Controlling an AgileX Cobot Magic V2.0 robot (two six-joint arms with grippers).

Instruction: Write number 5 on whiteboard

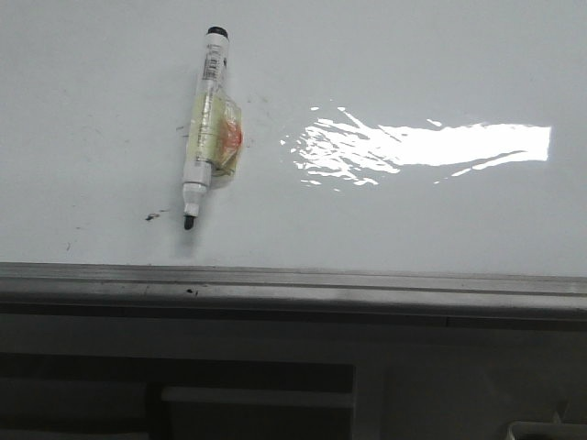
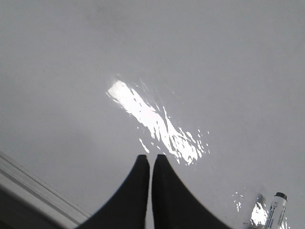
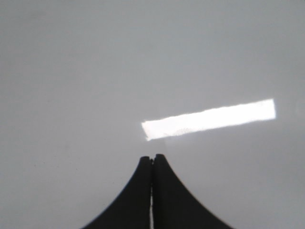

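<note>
The whiteboard (image 1: 440, 220) fills the front view, glossy white with bright glare. No number 5 shows on it, only small dark smudges. A white marker (image 1: 204, 128) with a black tip and black end, wrapped in yellowish tape, lies on the board at the left. Its end also shows in the left wrist view (image 2: 275, 210). My left gripper (image 2: 150, 156) is shut and empty above the board. My right gripper (image 3: 152, 157) is shut and empty above bare board near the glare. Neither gripper shows in the front view.
The grey metal edge rail (image 1: 293, 284) runs along the board's near side; it also shows in the left wrist view (image 2: 33, 191). Dark smudges (image 1: 151, 217) lie beside the marker's tip. Below the rail is a dark frame.
</note>
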